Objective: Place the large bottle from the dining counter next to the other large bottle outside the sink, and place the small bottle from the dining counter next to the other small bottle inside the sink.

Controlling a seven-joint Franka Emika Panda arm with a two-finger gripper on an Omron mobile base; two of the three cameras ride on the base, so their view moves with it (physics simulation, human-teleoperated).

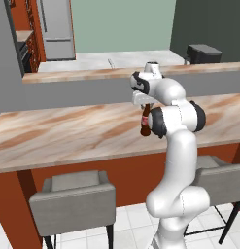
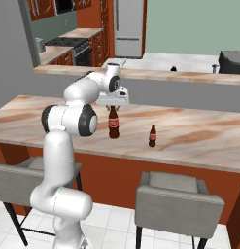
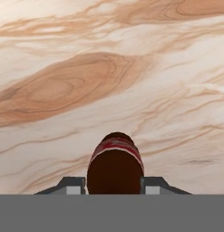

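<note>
The large bottle (image 2: 113,122) stood upright on the dining counter (image 2: 199,138), and your gripper (image 2: 112,104) came straight down over its neck, a finger pressed to each side, closed on it so it could lift without tipping. The small bottle (image 2: 152,135) stood near it, at about four o'clock in the right base view, untouched. Grey stools (image 2: 179,199) were tucked under the marbled top. Beyond lay a second counter and a kitchen with rust-red cabinets.

The large bottle (image 2: 113,123) stands on the desk (image 2: 199,136), straight under the end effector (image 2: 113,105). The small bottle (image 2: 152,136) stands to its right (apart). Two stools (image 2: 177,199) sit in front.
</note>
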